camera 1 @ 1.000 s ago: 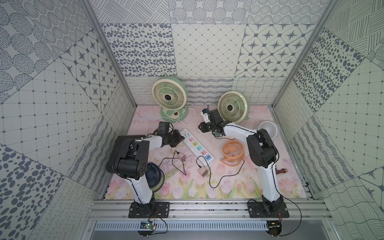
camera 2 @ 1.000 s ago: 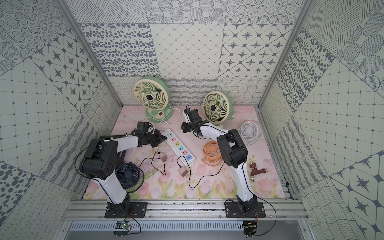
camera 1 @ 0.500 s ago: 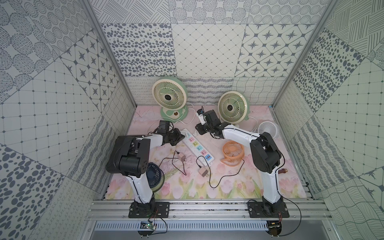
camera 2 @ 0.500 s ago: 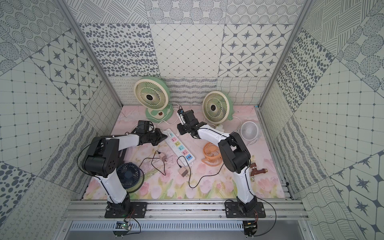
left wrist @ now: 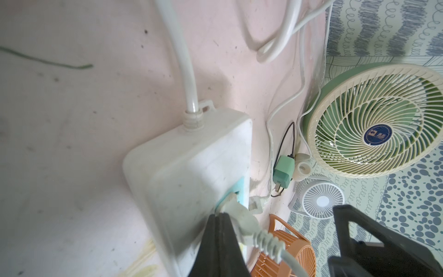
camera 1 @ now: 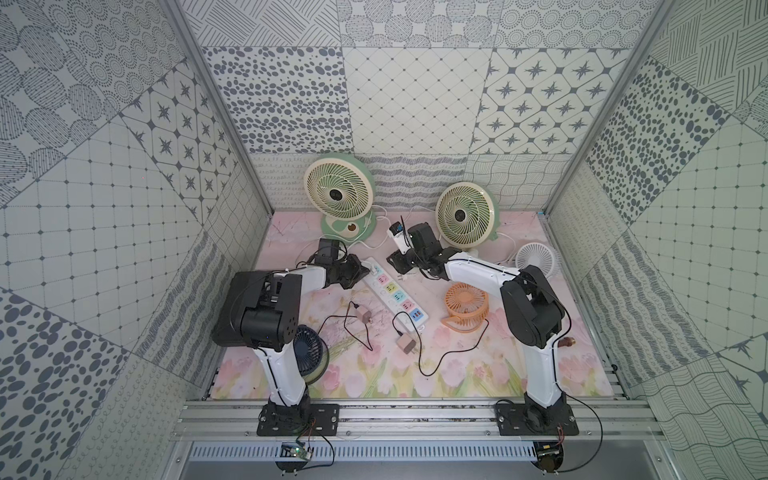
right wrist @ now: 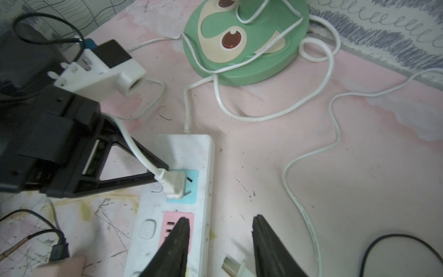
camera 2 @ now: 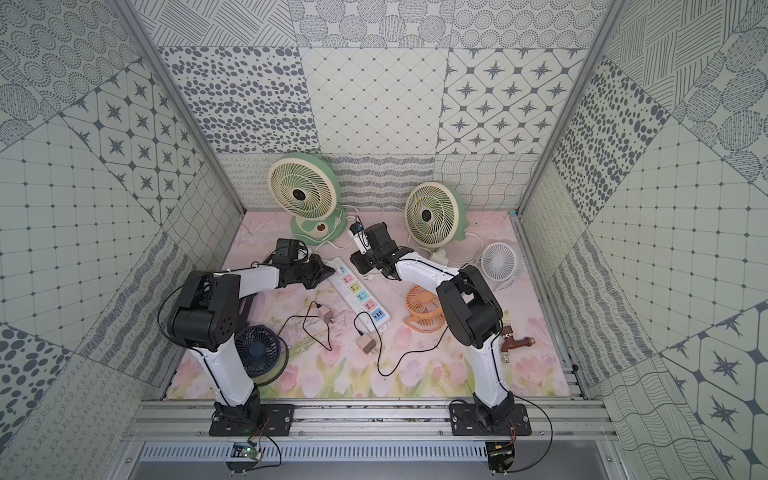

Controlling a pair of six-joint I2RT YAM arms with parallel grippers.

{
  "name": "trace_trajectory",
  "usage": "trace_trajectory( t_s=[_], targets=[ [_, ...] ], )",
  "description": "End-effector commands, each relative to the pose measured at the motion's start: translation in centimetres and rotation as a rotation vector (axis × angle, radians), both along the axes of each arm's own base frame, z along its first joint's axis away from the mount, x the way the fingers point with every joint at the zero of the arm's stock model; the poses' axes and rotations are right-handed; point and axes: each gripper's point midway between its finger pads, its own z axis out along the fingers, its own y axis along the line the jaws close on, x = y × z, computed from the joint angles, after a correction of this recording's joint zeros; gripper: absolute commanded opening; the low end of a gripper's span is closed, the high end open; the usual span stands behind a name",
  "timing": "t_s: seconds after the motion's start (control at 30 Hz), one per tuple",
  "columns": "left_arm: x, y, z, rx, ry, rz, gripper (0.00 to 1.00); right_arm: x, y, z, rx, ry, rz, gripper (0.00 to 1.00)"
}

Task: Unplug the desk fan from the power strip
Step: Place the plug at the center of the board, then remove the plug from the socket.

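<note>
Since a second ago the right claw (right wrist: 220, 217) has swung over to the strip (camera 1: 394, 291), and its jaws now stand open astride its edge by the pink socket (right wrist: 170, 217). The strip lies mid desk (camera 1: 457, 374), with the white plug (right wrist: 173, 184) still in the blue socket (right wrist: 194, 197). The left claw (left wrist: 218, 215) is closed, its tip on the strip beside the plug. I'd pinch the plug body, not the cord (right wrist: 136, 148), and pull straight up.

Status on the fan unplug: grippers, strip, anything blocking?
Left gripper shut, tips beside the white plug. Right gripper open, straddling the power strip's edge, empty. White plug seated in the blue socket. Loose plug beside the strip.
</note>
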Motion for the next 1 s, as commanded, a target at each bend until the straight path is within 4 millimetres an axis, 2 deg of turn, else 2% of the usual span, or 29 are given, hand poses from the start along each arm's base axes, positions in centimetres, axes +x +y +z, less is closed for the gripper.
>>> trace_trajectory(
  t_s=[0.0, 0.27, 0.53, 0.77, 0.97],
  targets=[
    [0.7, 0.1, 0.1, -0.021, -0.009, 0.001, 0.00, -0.7, 2.4, 2.1, 0.049, -0.071, 0.082, 0.48],
    [0.7, 0.3, -0.4, -0.029, 0.004, 0.002, 0.00, -0.7, 5.3, 0.0, 0.016, -0.059, 0.085, 0.48],
    [0.3, 0.4, -0.9, -0.025, 0.019, -0.002, 0.00, 0.1, 6.4, -2.4, -0.023, -0.022, 0.059, 0.46],
    [0.1, 0.6, -1.3, -0.014, 0.028, -0.002, 0.00, 0.7, 6.7, -4.1, -0.041, 0.014, 0.032, 0.38],
    [0.0, 0.7, -1.4, -0.009, 0.030, 0.000, 0.00, 0.8, 6.9, -4.7, -0.046, 0.035, 0.029, 0.25]
  ],
)
